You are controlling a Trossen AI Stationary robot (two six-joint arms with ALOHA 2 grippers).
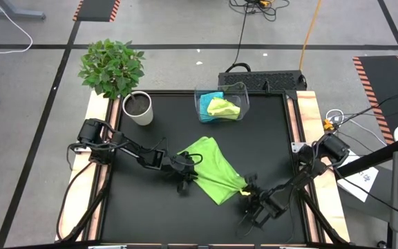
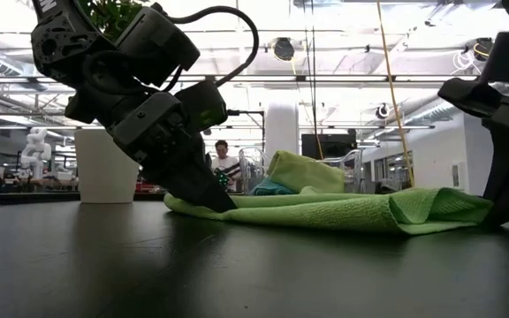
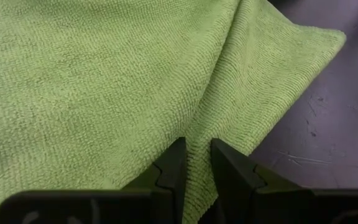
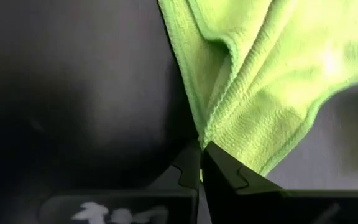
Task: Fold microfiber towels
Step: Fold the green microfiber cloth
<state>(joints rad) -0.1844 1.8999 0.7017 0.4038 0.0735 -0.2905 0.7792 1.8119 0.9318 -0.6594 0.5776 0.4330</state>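
Left gripper (image 1: pixel 182 173) and right gripper (image 1: pixel 246 191) pinch opposite edges of a lime-green towel (image 1: pixel 213 168) mid-table. The clear bin (image 1: pixel 221 105) at the far edge holds green and turquoise towels (image 1: pixel 218 106); open tabletop (image 1: pixel 137 207) lies toward the left near corner.

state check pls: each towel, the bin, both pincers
lime-green towel on the mat: partly folded, held at two edges
left pincer: shut on that towel's edge
right pincer: shut on its corner
second lime-green towel: bunched in the bin
turquoise towel: in the bin, under the green one
clear bin: upright, uncovered
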